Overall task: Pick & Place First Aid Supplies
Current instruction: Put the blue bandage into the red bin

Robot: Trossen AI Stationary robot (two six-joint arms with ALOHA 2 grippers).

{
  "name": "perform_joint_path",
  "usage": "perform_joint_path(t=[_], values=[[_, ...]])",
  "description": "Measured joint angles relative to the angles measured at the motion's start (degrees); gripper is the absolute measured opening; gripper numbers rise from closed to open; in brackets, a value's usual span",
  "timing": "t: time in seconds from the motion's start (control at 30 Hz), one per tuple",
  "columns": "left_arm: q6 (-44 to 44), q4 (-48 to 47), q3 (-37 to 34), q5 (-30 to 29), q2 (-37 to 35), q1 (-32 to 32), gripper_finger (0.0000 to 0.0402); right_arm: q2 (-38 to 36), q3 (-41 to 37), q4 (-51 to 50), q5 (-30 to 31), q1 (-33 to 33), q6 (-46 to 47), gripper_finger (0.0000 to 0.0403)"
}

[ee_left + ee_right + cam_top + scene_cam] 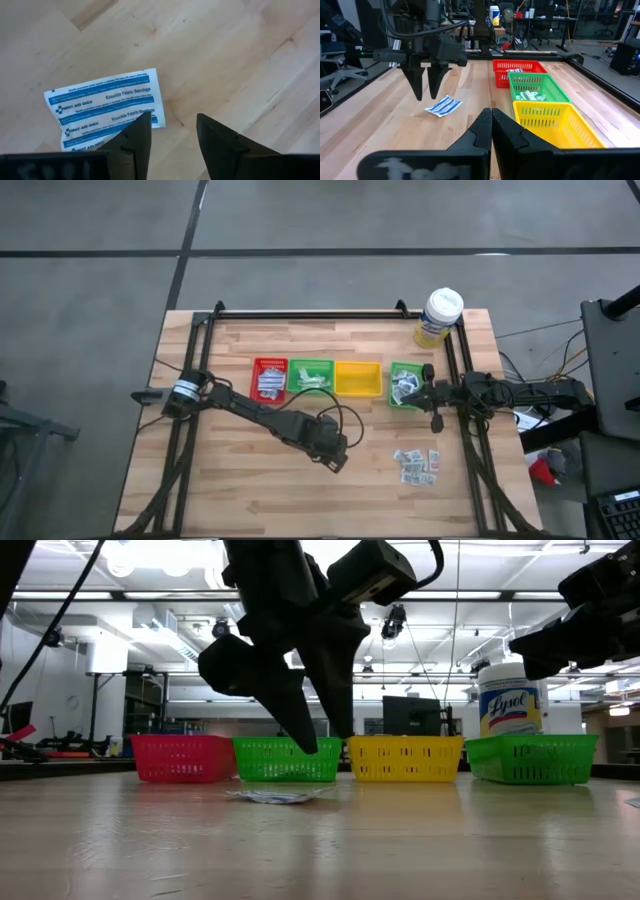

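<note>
Blue-striped bandage packet (105,109) flat on table (240,60)

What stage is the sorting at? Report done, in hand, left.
Done: packets lie in the red tray, the green tray and the far-right green tray.
In hand: nothing; the left gripper hovers open above a knuckle bandage packet.
Left: that packet and the loose packets.

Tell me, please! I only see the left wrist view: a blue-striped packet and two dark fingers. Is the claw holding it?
Observer: No. The left gripper hangs open above the packet, which lies flat on the table.
Operator: Where are the trays?
Observer: In a row beyond it: red tray, green tray, yellow tray, second green tray.
Operator: And the other claw?
Observer: The right gripper waits shut by the second green tray.
</note>
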Motion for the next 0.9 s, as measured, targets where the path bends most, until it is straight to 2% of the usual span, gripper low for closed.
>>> perform_joint_path(t=[0.37,0.9], values=[[0.2,0.3,-0.1,-0.6,0.0,0.0,0.0241,0.0,0.0,0.0,0.0,0.0,0.1,0.0008],[-2.0,1.5,-0.1,2.9,1.8,1.0,0.0246,0.0,0.0,0.0,0.0,0.0,0.0,0.0008]])
